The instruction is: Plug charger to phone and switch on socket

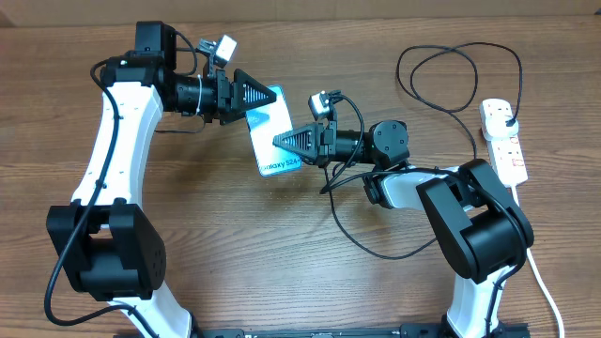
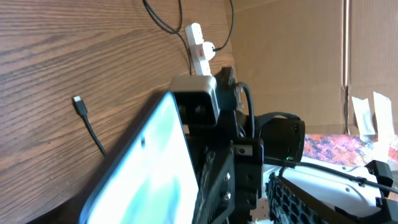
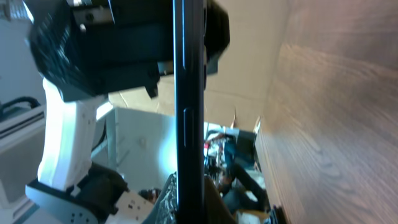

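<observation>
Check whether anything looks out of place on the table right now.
The phone is held askew in the right gripper, and the charger's connector tip lies loose on the table, unplugged.

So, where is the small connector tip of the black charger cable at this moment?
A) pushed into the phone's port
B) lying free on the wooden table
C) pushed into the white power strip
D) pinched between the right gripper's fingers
B: in the left wrist view the connector tip lies bare on the table, clearly apart from the phone.
</observation>
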